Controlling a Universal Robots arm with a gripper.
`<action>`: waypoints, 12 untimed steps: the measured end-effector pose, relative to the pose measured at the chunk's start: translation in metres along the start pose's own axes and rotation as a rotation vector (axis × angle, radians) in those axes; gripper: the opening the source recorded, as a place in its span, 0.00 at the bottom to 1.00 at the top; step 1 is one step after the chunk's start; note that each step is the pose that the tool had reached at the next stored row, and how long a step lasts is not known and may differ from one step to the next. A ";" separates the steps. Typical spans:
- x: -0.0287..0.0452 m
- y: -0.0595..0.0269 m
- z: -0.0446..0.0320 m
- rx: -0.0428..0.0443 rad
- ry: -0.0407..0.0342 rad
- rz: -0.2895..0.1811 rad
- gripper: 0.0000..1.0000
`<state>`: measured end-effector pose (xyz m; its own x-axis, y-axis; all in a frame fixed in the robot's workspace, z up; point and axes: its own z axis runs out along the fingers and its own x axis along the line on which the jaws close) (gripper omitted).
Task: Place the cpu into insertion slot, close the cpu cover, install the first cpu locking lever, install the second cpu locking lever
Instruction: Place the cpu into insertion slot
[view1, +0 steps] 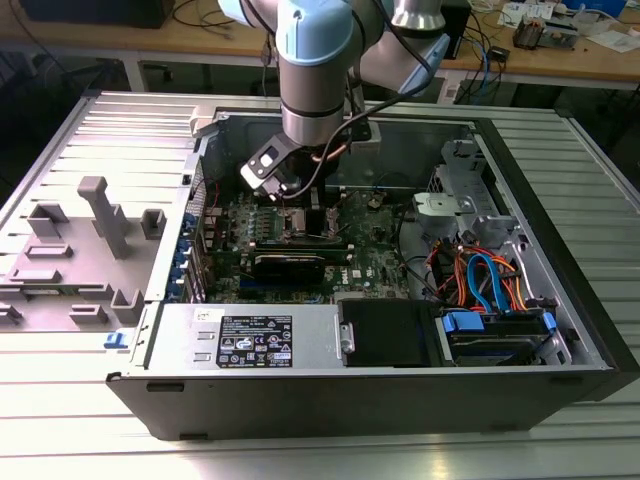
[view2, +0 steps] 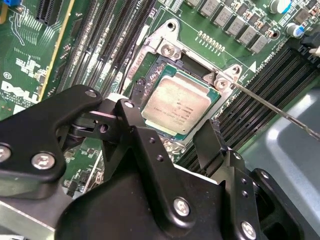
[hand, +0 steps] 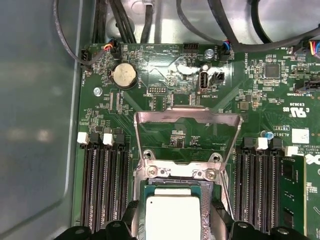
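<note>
The cpu (view2: 176, 104), a square chip with a silver-grey top, lies flat in the socket on the green motherboard (view1: 375, 250). In both wrist views my gripper (view2: 167, 122) hangs just above it. Its black fingers (view2: 131, 116) are open and stand on either side of the chip with a small gap. The cpu (hand: 172, 216) also shows between the fingertips in the first wrist view. Beyond the socket the cpu cover (hand: 187, 118), a thin silver frame, stands swung up and open. A thin wire locking lever (view2: 272, 109) sticks up beside the socket.
Black memory slots (hand: 102, 187) flank the socket on both sides. A long black card (view1: 290, 263) lies in front of the socket. Cables and drive bays (view1: 485, 285) fill the case's right in the exterior view. A grey fixture (view1: 100, 225) stands outside on the exterior view's left.
</note>
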<state>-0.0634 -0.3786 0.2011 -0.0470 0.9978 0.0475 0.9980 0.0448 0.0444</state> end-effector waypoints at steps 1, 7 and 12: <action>0.0000 -0.0001 0.0003 0.0001 -0.0001 0.000 0.67; -0.0001 -0.0002 0.0022 0.0003 -0.0002 -0.001 0.67; -0.0002 -0.0003 0.0023 0.0005 -0.0002 -0.001 0.55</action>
<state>-0.0635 -0.3787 0.1988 -0.0481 0.9977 0.0472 0.9980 0.0460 0.0440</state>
